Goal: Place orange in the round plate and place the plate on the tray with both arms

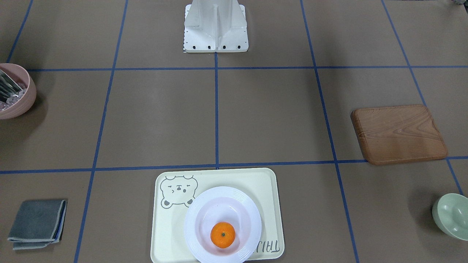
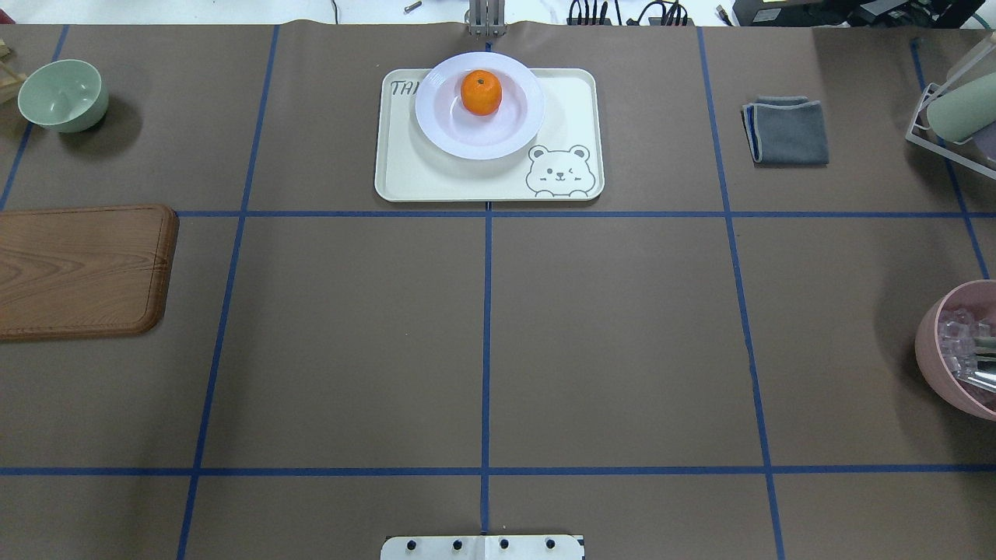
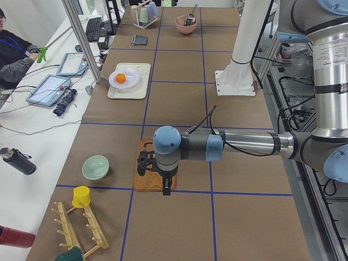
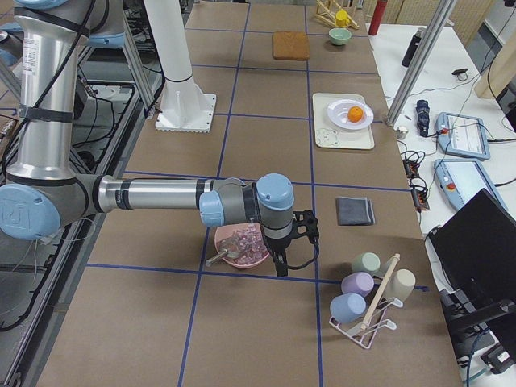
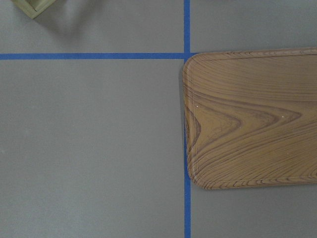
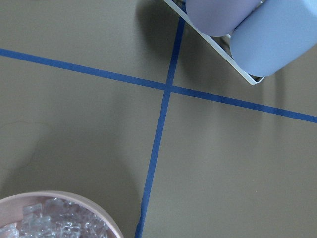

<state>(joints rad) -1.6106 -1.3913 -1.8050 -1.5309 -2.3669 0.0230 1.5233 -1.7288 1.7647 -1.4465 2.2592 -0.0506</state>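
The orange (image 1: 223, 235) (image 2: 481, 92) lies in the white round plate (image 1: 197, 219) (image 2: 436, 117), toward the plate's far side from the robot. The plate rests on the cream tray (image 1: 256, 182) (image 2: 405, 171) with the bear drawing, and its rim overhangs the tray's far edge. Both arms are away from the tray. My left gripper (image 3: 163, 187) hangs beside the wooden board and shows only in the exterior left view. My right gripper (image 4: 282, 270) hangs beside the pink bowl and shows only in the exterior right view. I cannot tell whether either is open or shut.
A wooden board (image 2: 78, 268) and a pale green bowl (image 2: 62, 93) are on the robot's left. A pink bowl (image 2: 957, 350) of clear pieces, a grey cloth (image 2: 786, 128) and a cup rack (image 4: 371, 298) are on its right. A seated person's sleeve (image 3: 16, 54) is beyond the table.
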